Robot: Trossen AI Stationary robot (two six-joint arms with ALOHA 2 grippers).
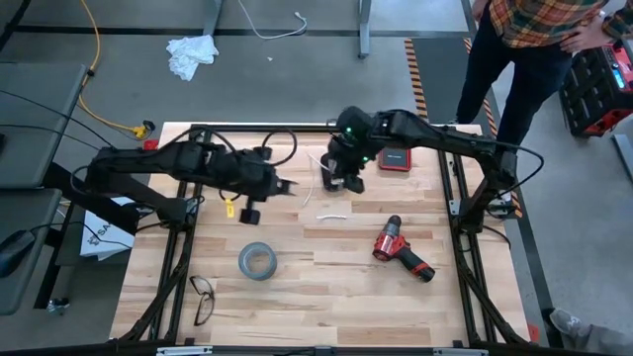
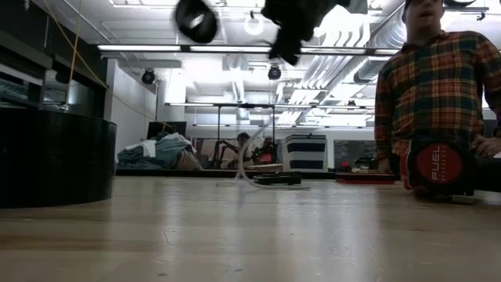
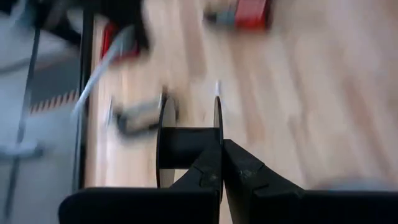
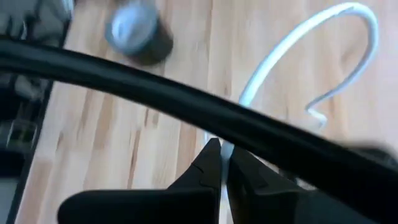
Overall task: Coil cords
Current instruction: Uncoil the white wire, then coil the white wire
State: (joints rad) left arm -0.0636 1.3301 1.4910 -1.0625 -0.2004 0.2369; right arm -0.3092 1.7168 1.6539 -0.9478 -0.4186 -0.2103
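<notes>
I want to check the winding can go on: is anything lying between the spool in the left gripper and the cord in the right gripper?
Nothing visible does. The left gripper is shut on the black spool; the right gripper is shut on the white cord. Only bare table lies between them.

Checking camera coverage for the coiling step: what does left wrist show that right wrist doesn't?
Only left wrist: the left gripper shut on the black spool, plus the red drill, blurred.

Only right wrist: the right gripper shut on the white cord, which curves away over the wood, plus the grey tape roll.

Both: the wooden table beneath, and that arm's own dark fingers closed together.
</notes>
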